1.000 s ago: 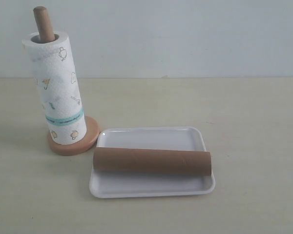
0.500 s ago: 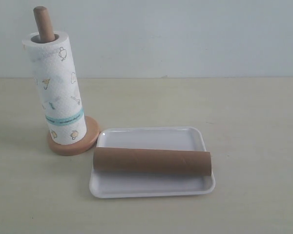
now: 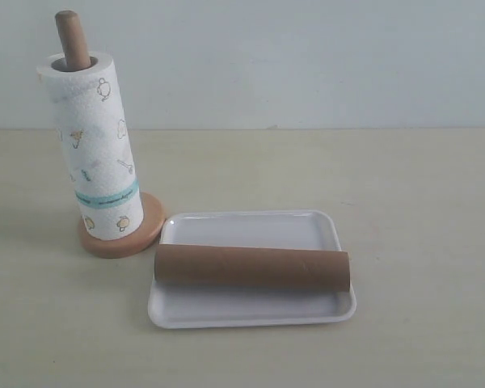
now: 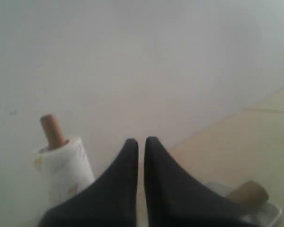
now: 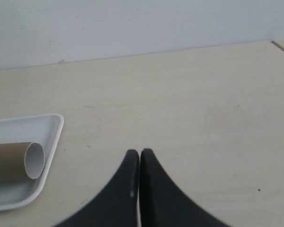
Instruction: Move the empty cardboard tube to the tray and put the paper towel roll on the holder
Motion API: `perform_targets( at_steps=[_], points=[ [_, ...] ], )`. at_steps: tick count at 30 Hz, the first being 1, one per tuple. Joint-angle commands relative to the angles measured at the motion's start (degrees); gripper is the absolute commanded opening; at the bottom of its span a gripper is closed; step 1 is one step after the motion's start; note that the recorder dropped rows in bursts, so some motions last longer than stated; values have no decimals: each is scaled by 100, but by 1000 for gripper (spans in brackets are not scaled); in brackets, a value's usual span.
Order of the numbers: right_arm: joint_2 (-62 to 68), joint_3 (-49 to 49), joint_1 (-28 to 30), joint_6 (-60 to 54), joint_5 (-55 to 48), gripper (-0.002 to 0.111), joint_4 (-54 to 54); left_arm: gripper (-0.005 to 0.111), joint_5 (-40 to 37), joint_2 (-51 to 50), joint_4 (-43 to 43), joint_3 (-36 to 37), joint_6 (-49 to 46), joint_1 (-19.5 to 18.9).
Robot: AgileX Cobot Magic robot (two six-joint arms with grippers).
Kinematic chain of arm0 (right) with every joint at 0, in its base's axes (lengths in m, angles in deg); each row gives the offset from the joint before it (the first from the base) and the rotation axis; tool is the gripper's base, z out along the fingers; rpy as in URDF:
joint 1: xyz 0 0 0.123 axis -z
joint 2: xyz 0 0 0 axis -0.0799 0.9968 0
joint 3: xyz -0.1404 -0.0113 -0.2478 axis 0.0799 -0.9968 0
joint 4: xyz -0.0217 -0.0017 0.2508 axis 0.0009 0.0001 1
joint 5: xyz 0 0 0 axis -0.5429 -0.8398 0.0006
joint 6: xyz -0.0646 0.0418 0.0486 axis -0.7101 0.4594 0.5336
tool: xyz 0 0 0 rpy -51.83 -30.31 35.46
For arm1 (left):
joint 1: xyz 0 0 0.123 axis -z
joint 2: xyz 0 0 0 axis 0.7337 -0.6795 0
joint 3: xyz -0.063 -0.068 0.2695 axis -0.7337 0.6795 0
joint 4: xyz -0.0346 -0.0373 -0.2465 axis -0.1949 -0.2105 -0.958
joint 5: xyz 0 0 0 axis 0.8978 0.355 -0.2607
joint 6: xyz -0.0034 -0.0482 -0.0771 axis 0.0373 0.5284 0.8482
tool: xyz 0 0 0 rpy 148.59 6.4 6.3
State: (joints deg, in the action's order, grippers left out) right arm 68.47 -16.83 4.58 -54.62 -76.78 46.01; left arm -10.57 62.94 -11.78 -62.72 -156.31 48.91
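Observation:
The brown cardboard tube (image 3: 252, 267) lies lengthwise across the white tray (image 3: 250, 309); the right wrist view shows its open end (image 5: 34, 160) over the tray's rim (image 5: 55, 130). The white printed paper towel roll (image 3: 95, 145) stands upright on the wooden holder (image 3: 149, 224), whose dowel top (image 3: 71, 36) pokes out above it. Neither arm appears in the exterior view. My left gripper (image 4: 141, 141) is shut with nothing in it, well back from the roll (image 4: 66, 170). My right gripper (image 5: 139, 152) is shut and holds nothing, over bare table beside the tray.
A pale beige tabletop (image 3: 404, 194) runs back to a plain light wall (image 3: 307, 56). The holder's round base sits just off the tray's far left corner. The right wrist view catches a table edge at its upper right (image 5: 283, 47).

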Motion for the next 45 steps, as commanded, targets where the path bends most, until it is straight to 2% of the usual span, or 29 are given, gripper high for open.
perform_targets(
  at_steps=[1,5,6,8,10,14,21,27,32,45],
  points=[
    [-29,5,-2,-9,53,0,-14,4,813,30,2317,198,3188,-80],
    [-29,5,-2,-9,53,0,-14,4,1398,30,5341,383,7211,-172],
    [-29,5,-2,-9,53,0,-14,4,1467,30,5845,436,8053,-180],
    [-29,5,-2,-9,53,0,-14,4,1503,30,6796,565,9206,-232],
    [-29,5,-2,-9,53,0,-14,4,1503,30,7206,666,9697,-271],
    [-29,5,-2,-9,53,0,-14,4,1632,30,7260,838,9766,-271],
    [-29,5,-2,-9,53,0,-14,4,2805,30,7260,1429,9338,-271],
    [-29,5,-2,-9,67,0,-14,4,2215,30,7260,1429,8614,-271],
    [-29,5,-2,-9,53,0,-14,4,1369,30,7260,1429,8059,-271],
    [-29,5,-2,-9,53,0,-14,4,1357,30,7260,1429,7992,-271]
  ],
)
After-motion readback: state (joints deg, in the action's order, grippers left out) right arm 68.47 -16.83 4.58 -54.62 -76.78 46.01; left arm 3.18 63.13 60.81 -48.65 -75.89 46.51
